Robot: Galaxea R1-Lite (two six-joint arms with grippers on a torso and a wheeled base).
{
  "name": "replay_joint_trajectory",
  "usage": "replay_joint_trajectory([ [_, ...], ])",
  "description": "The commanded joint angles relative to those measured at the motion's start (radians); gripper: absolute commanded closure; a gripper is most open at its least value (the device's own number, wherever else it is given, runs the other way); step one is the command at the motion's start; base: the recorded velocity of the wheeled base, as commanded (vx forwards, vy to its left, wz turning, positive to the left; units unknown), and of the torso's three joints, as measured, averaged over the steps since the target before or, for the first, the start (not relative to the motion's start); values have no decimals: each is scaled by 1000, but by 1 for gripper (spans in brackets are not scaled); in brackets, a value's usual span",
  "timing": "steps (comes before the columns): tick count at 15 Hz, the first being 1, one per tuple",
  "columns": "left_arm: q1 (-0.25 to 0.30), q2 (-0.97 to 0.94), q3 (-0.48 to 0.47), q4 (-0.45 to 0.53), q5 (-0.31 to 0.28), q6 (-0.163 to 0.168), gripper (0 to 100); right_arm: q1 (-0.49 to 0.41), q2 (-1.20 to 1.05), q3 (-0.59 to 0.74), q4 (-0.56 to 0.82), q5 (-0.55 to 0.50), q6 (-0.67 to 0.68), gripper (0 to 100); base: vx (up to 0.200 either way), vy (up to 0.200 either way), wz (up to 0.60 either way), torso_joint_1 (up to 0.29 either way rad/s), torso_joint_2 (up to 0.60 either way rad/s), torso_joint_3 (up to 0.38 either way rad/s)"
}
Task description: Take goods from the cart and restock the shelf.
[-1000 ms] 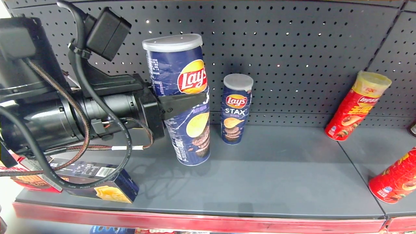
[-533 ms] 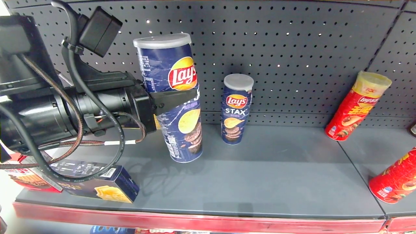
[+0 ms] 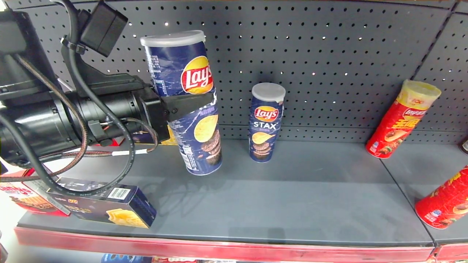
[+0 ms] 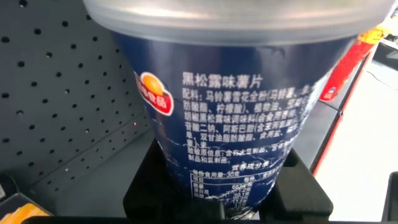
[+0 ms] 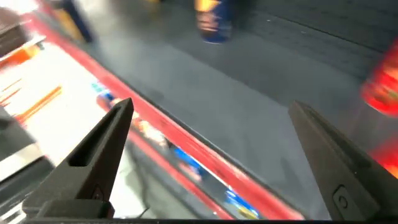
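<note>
Over the grey shelf (image 3: 310, 204), left hand (image 3: 197, 106) pinches a tilted blue chip can (image 3: 182, 73); right hand (image 5: 211, 109) spread.

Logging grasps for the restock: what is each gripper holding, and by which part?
Left gripper clamps the tall blue chip can around its middle, below the logo. Right gripper is open and empty.
</note>
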Motion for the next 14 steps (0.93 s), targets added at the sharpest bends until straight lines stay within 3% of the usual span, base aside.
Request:
replay_joint_trajectory([
  [1,6,-1,-8,1,6,1,100,155,220,-100,-10,-65,8,0,0,0,0,0,0,0],
  [6,9,0,-11,-4,51,-1,100,168,373,-105,-131,-65,10,0,0,0,0,0,0,0],
  [8,7,0,-11,8,114,1,100,168,504,-155,-193,-79,12,0,0,0,0,0,0,0],
  [11,1,0,-1,8,121,1,100,162,631,-175,-329,-124,7,0,0,0,0,0,0,0],
  [14,7,8,-9,7,124,1,100,148,703,-217,-348,-114,8,0,0,0,0,0,0,0],
])
